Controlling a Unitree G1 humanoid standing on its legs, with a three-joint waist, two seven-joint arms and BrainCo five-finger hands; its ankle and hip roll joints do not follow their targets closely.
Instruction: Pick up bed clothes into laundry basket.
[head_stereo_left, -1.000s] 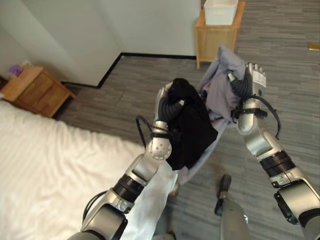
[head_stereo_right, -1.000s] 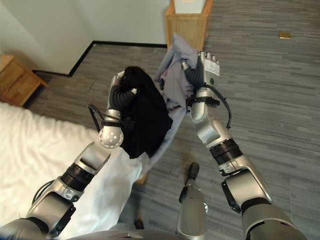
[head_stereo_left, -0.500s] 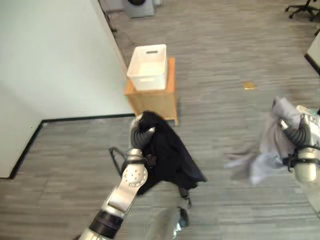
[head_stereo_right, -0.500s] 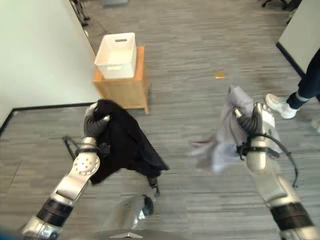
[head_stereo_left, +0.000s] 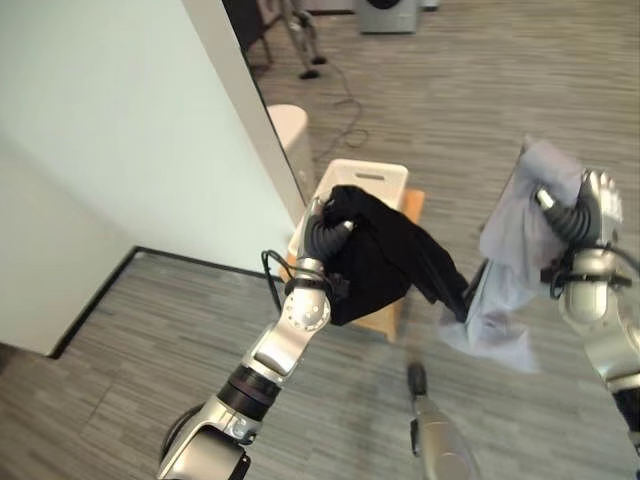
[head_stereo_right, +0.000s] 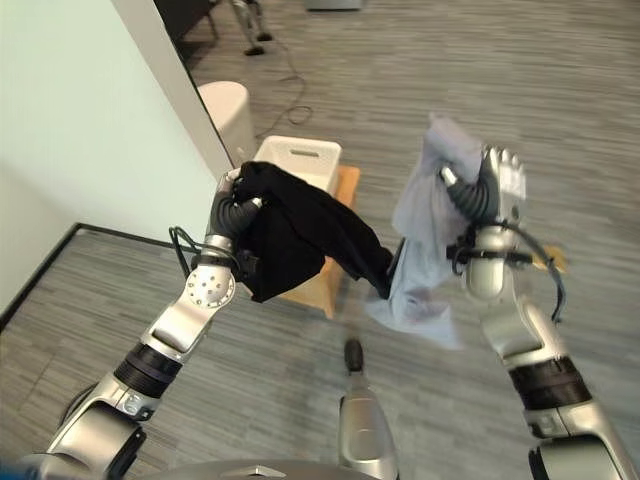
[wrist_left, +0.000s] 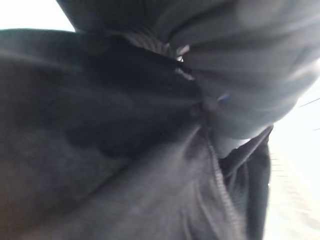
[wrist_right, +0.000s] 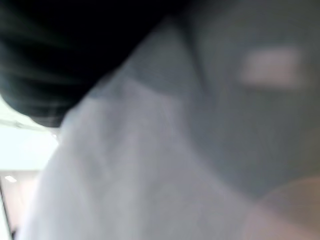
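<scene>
My left hand (head_stereo_left: 322, 230) is raised and shut on a black garment (head_stereo_left: 392, 258), which hangs over the near side of the white laundry basket (head_stereo_left: 366, 180). The basket stands on a small wooden stand (head_stereo_right: 334, 276). Further to the right, my right hand (head_stereo_left: 590, 212) is held up and shut on a pale grey garment (head_stereo_left: 512, 270) that hangs down above the floor beside the stand. The left wrist view has black cloth (wrist_left: 100, 150) close against the hand, and the right wrist view has pale cloth (wrist_right: 125, 165).
A pale wall (head_stereo_left: 110, 130) runs along the left, ending at a corner just behind the basket. A white round bin (head_stereo_left: 289, 128) stands by that corner. Grey plank floor (head_stereo_right: 560, 90) stretches to the right and beyond the stand.
The camera has swung, and the basket on its stand now lies straight ahead under the black garment. Both hands keep their garments, and the right hand has come closer to the stand.
</scene>
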